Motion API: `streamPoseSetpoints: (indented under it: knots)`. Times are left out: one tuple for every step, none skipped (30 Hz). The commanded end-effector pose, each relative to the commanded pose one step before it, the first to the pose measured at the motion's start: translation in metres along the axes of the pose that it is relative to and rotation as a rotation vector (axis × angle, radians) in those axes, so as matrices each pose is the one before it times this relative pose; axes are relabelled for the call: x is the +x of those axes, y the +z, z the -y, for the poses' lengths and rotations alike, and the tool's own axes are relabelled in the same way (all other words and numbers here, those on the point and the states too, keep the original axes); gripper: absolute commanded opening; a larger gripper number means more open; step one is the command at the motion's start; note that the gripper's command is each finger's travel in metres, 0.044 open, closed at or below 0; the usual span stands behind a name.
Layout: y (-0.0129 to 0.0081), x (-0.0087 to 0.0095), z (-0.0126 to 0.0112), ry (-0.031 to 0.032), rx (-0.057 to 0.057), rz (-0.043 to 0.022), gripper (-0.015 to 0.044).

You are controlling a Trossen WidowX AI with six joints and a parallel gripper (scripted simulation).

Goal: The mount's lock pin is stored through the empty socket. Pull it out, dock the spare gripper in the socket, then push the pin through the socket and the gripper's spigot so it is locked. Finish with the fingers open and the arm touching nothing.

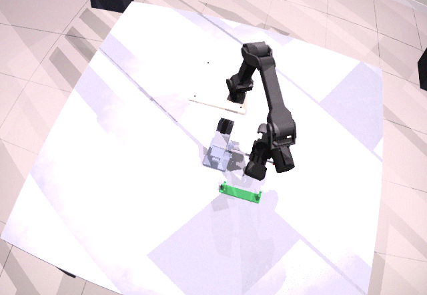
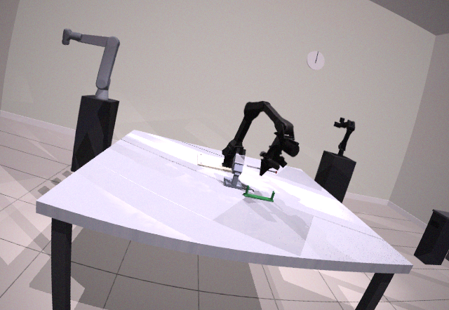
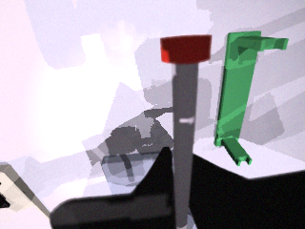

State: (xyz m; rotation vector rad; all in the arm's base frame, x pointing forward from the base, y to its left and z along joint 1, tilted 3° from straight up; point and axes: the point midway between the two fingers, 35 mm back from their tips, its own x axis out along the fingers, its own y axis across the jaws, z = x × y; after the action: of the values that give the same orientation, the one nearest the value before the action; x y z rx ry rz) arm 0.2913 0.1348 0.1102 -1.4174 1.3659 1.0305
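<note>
My gripper [image 1: 254, 171] [image 2: 262, 171] [image 3: 171, 152] is shut on the lock pin [image 1: 237, 153] [image 2: 253, 169] [image 3: 185, 129], a thin grey rod with a red head [image 1: 273, 163] [image 2: 276, 172] [image 3: 186, 49]. The pin lies level above the table. Its plain end points at the grey mount [image 1: 215, 153] [image 2: 236, 172] and reaches its side; I cannot tell whether it is inside the socket. The dark spare gripper [image 1: 225, 125] stands upright on top of the mount. The green cradle [image 1: 240, 192] [image 2: 259, 196] [image 3: 235, 95] lies empty in front of the mount.
The arm's base stands on a beige plate [image 1: 210, 103] behind the mount. Black pedestals stand off the table: one with a grey arm [image 2: 95, 132], one with a small black arm [image 2: 335, 174], one at the far right [image 2: 435, 236].
</note>
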Motion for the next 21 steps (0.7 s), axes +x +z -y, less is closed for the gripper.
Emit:
streamPoseSetpoints:
  knots:
    - [0.00269, 0.01572, -0.00167, 0.00864, 0.0031, -0.00444, 0.0]
    - [0.00089, 0.00388, -0.00015, 0.00027, 0.0, 0.00026, 0.0]
    - [0.00086, 0.00388, -0.0002, 0.00028, 0.0, 0.00026, 0.0]
    - [0.00068, 0.00318, -0.0002, 0.00023, 0.0, 0.00021, 0.0]
    - [0.00049, 0.00216, -0.0001, -0.00144, 0.0006, 0.00006, 0.0]
    - [0.00049, 0.00225, -0.00012, -0.0015, 0.0006, 0.00006, 0.0]
    - [0.00043, 0.00201, -0.00013, -0.00134, 0.0005, 0.00006, 0.0]
    - [-0.00025, -0.00003, 0.00002, 0.00005, 0.0, 0.00004, 0.0]
    - [-0.00075, -0.00008, 0.00005, 0.00016, 0.0, 0.00013, 0.0]
    - [-0.0005, -0.00043, 0.00013, 0.00016, 0.0, 0.00016, 0.0]
    - [-0.00083, -0.00071, 0.00021, 0.00026, -0.0001, 0.00027, 0.0]
    - [-0.00094, -0.00081, 0.00023, 0.00029, -0.0001, 0.00031, 0.0]
    - [-0.00115, -0.00099, 0.00027, 0.00035, -0.0001, 0.00037, 0.0]
    - [-0.00089, -0.00076, 0.00021, 0.00027, -0.0001, 0.00029, 0.0]
    - [-0.00054, -0.00046, 0.00012, 0.00016, 0.0, 0.00017, 0.0]
    - [-0.00022, 0.00009, -0.00001, -0.00005, 0.0, -0.00007, 0.0]
    - [-0.0006, 0.00024, -0.00003, -0.00013, 0.0001, -0.00019, 0.0]
    - [-0.00077, 0.00031, -0.00004, -0.00016, 0.0002, -0.00025, 0.0]
    - [-0.00066, 0.00027, -0.00003, -0.00014, 0.0001, -0.00021, 0.0]
    - [-0.00053, 0.00047, -0.00011, 0.00009, 0.0, 0.00003, 0.0]
    - [-0.00076, 0.00068, -0.00016, 0.00013, 0.0, 0.00004, 0.0]
